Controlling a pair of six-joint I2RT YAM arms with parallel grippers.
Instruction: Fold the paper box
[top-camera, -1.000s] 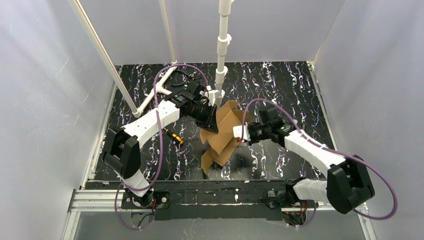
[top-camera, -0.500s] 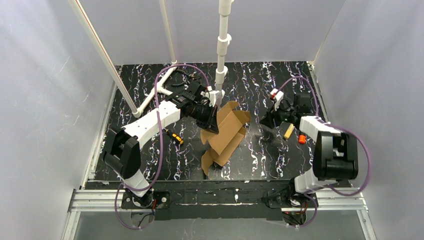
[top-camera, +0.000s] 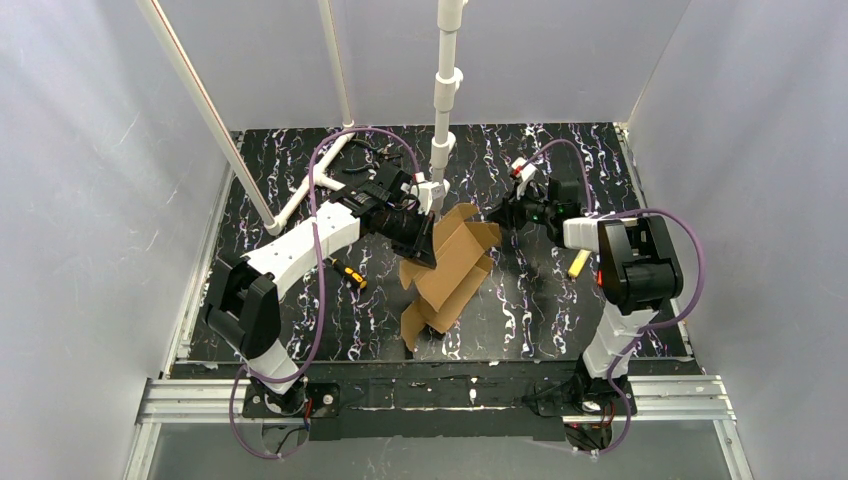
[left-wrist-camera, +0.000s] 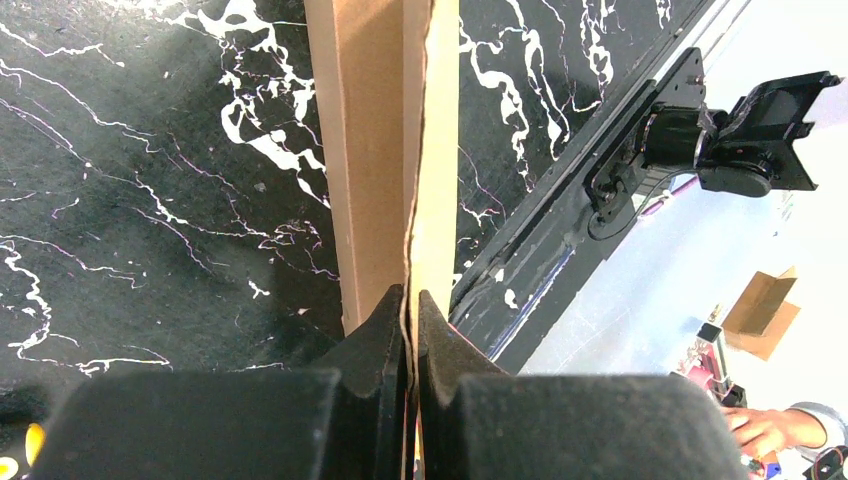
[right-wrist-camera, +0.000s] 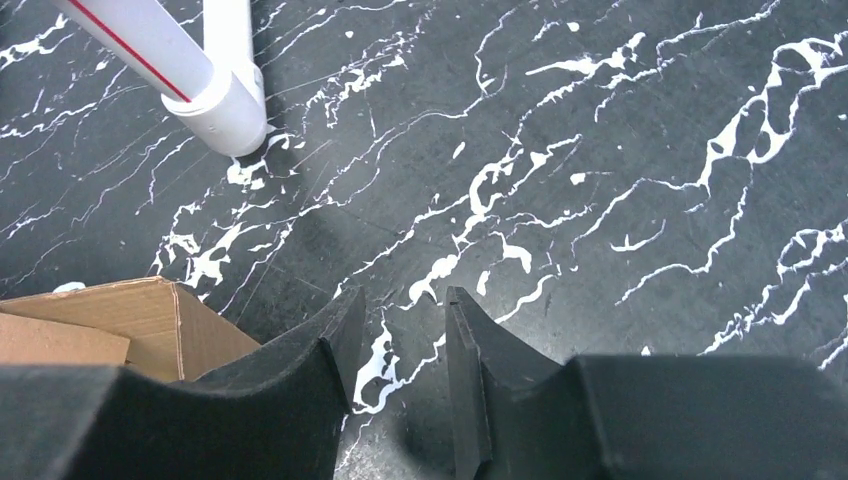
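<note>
Black marbled table (top-camera: 520, 300) | step: mid-fold | left gripper (left-wrist-camera: 410, 296) pinched on paper box (top-camera: 447, 268) edge | right gripper (right-wrist-camera: 405, 302) apart, empty, just right of box | next: likely grip its far side

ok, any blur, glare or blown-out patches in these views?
Top external: evenly lit and sharp, no glare on the paper box or the table. Left wrist: the cardboard is crisp, but the room beyond the table edge at right is washed out to near white. Right wrist: sharp marble pattern, a soft shadow near the box corner, and the white pipe is bright yet still detailed.
</note>
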